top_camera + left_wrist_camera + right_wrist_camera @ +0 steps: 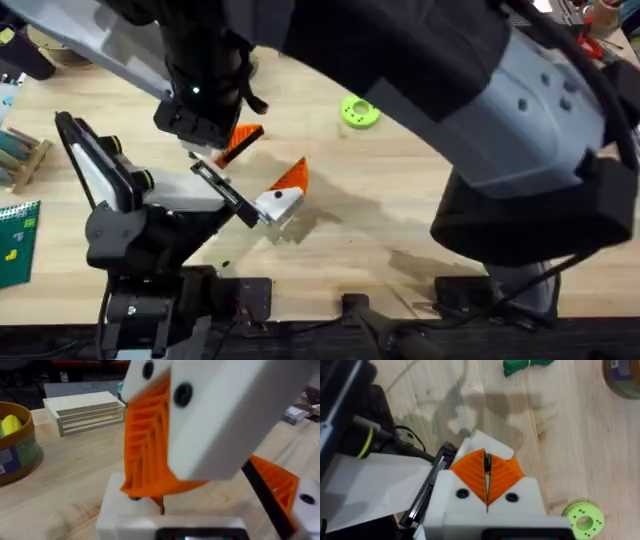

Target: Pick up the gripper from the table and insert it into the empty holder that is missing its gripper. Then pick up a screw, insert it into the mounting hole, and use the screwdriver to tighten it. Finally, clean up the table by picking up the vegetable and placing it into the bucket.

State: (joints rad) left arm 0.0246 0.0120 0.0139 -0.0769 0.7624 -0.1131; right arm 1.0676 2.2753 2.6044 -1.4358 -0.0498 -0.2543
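Pressed shut at the right gripper (pixel 486 467), spread apart at the left gripper (pixel 283 192), open table (pixel 570 450) beside, yellow piece (pixel 10 424) in bucket (pixel 20 455).

No text, brand or number is showing legibly anywhere. The bucket (pixel 14 442) is carrying a dark label band, but its printing is staying too blurred to read.
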